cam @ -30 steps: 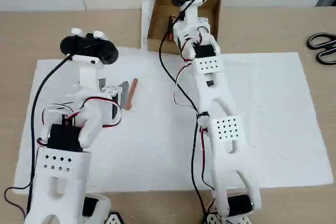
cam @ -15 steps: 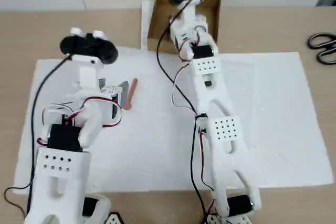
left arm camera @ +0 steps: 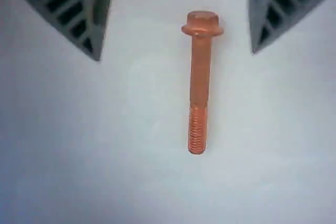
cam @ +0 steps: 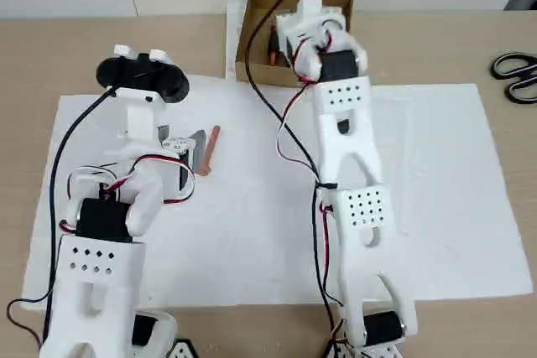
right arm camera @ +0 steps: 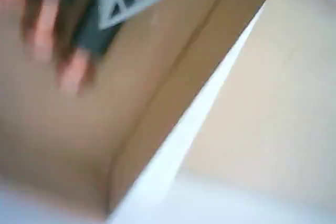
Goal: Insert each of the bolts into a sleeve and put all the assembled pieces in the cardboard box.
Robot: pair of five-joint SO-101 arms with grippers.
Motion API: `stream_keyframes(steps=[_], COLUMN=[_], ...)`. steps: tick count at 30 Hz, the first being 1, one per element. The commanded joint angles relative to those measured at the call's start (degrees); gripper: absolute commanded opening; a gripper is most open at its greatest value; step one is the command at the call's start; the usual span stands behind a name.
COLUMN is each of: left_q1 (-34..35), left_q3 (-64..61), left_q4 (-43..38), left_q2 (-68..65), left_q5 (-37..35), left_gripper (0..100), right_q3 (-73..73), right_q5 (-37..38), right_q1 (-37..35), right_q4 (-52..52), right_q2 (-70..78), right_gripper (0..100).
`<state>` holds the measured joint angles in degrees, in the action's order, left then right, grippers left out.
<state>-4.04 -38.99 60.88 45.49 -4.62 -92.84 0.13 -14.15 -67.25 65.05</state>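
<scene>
While the left gripper (left arm camera: 176, 51) hung wide open, one copper bolt (left arm camera: 198, 82) lay flat on the white sheet (cam: 419, 165) below its gap, untouched. Right gripper (cam: 284, 39) over cardboard box (cam: 252, 39), surface's 12 o'clock; its state couldn't be told.

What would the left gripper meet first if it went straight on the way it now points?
Probably the copper bolt, lying on the white sheet between the jaws of the open left gripper; depth is unclear.
</scene>
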Motion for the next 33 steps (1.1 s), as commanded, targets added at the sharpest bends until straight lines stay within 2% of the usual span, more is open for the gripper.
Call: stream_keyframes(steps=[1, 6, 14, 17, 21, 26, 33], left_q1=[-0.6, -4.0, -3.3, -2.7, -0.3, 4.7, 7.4], left_q3=[1.4, 1.4, 0.6, -0.2, -0.2, -0.2, 0.0], left_q4=[0.8, 2.5, 2.2, 2.4, 2.5, 2.6, 9.3], left_q2=[0.4, 0.6, 0.5, 0.6, 0.6, 0.6, 0.6], left_q5=[0.4, 0.4, 0.7, 0.7, 0.7, 0.7, 2.2], left_gripper=[18, 18, 18, 18, 18, 18, 18], right_q3=[-3.6, -3.5, -3.2, 2.6, 19.4, 50.4, 87.1], right_q5=[-0.3, -0.4, -0.1, -0.1, 0.0, -0.4, -2.7], right_q1=[1.0, 4.2, 11.1, 12.1, 12.1, 12.1, 10.4], right_q4=[-15.5, -31.0, -32.9, -32.9, -32.9, -32.6, -28.4], right_q2=[-11.6, -22.5, -35.1, -41.4, -54.3, -75.2, -100.3], right_gripper=[18.4, 18.4, 18.3, 18.3, 18.3, 18.3, 18.3])
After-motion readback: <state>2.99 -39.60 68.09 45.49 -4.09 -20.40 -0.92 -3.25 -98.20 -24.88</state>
